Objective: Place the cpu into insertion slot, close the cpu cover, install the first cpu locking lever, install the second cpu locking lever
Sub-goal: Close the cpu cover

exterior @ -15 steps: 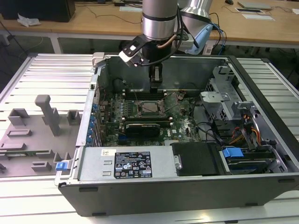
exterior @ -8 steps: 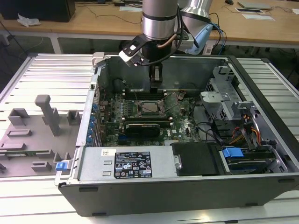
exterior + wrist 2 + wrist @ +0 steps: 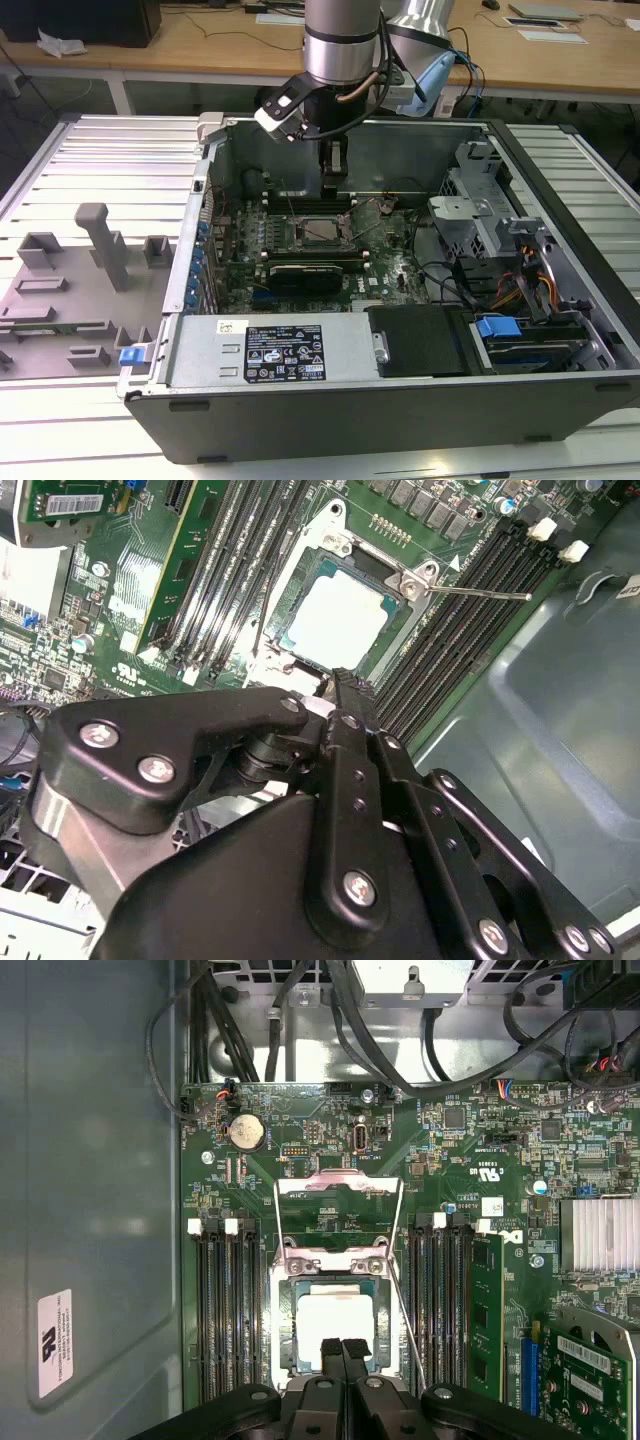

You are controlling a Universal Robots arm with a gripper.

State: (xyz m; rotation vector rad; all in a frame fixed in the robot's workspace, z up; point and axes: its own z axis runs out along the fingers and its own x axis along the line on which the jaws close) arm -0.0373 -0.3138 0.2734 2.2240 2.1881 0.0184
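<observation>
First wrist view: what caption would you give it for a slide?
Claw hanging above the cpu seated in the insertion slot, with the cpu cover flipped open.

Pale wooden desk (image 3: pixel 200 45) set across the top of the frame, white papers (image 3: pixel 550 35) scattered at its upper right, ribbed aluminium worktop (image 3: pixel 110 160) spread below, grey moulded fixture (image 3: pixel 60 300) laid at left, dark floor (image 3: pixel 20 112) glimpsed upper left.

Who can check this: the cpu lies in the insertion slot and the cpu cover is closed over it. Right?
One thing is wrong: the cpu cover is not closed but open, folded away from the insertion slot, as the first wrist view shows. The cpu does lie in the slot.
</observation>
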